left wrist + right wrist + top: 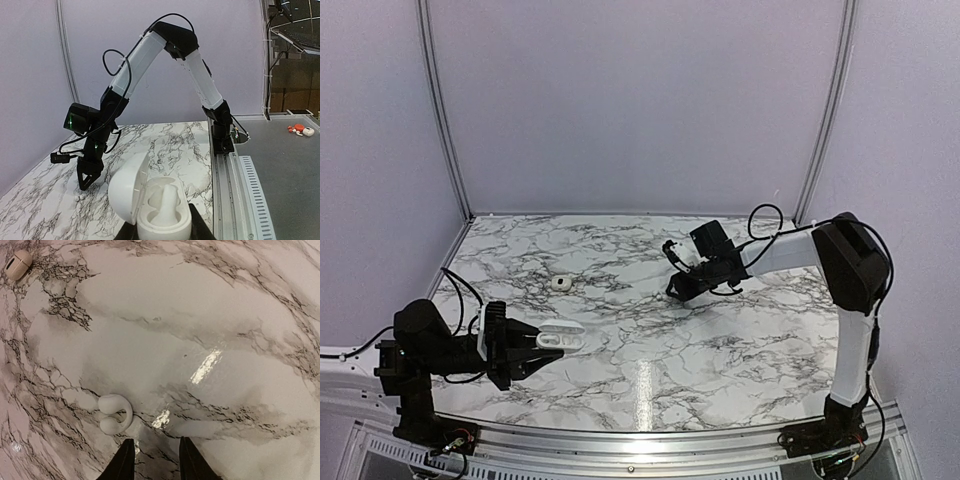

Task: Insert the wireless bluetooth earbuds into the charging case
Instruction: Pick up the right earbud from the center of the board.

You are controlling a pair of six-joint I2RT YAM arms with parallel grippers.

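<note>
Clearly the left gripper [542, 341] is clamped tight on the small glossy white pebble-shaped plastic charging case [161, 217], holding it over the near left part of the grey-veined white marble tabletop [720, 350]. Its hinged lid [125, 192] stands swung up and open. The left wrist view looks straight into the pale moulded interior, where a rounded white form rises from the middle; whether that is an earbud seated in a socket or only the moulding, I cannot tell. The right gripper [156, 441] hangs low over the marble with its jaws apart and nothing between them. A tiny white C-shaped plastic earbud [114, 414] lies on the tabletop just beside one fingertip. A different object [561, 284] — small, rounded, white with a dark spot — lies on the marble well apart from both grippers.
</note>
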